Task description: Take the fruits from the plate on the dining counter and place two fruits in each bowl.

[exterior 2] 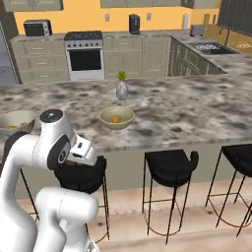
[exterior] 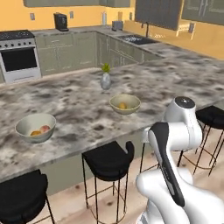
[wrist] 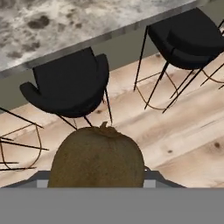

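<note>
I see my gripper (wrist: 97,186) clamped on the brown fruit (wrist: 97,156), above two stools (wrist: 70,85) on the wood floor. Ahead of it on the counter (exterior: 78,109), one bowl (exterior: 36,127) holds two fruits, the other bowl (exterior: 125,104) one.

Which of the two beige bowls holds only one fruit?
The round beige bowl nearer the small grey vase: one yellow-orange fruit inside. The other beige bowl holds two.
</note>
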Motion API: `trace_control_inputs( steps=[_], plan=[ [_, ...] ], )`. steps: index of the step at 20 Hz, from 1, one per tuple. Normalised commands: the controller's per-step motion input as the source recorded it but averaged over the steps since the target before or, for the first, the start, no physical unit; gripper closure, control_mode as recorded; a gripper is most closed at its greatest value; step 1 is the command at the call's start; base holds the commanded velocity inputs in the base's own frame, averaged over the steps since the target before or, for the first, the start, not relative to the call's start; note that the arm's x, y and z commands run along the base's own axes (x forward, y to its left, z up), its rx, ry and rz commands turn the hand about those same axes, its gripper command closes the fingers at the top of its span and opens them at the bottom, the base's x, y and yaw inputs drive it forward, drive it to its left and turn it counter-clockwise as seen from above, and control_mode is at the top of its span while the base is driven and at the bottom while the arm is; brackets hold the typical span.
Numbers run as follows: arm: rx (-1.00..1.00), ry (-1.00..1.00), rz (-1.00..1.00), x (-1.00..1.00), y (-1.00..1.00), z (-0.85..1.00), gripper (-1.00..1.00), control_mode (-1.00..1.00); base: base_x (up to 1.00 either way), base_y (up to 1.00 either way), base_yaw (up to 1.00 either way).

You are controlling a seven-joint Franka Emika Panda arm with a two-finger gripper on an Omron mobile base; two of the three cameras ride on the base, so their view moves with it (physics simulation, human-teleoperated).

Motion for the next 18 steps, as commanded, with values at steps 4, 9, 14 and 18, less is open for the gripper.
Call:
trace_control_inputs(
  steps=[4,9,14,18],
  plan=[
    [0.0,0.0,0.0,0.0,0.0,0.0,1.0,1.0,0.58,-1.0,0.32],
    [0.0,0.0,0.0,0.0,0.0,0.0,1.0,1.0,0.59,-0.54,0.27],
    [0.0,0.0,0.0,0.0,0.0,0.0,1.0,1.0,0.18,-0.02,0.25],
    [0.0,0.0,0.0,0.0,0.0,0.0,1.0,1.0,0.53,-0.09,0.28]
  ],
)
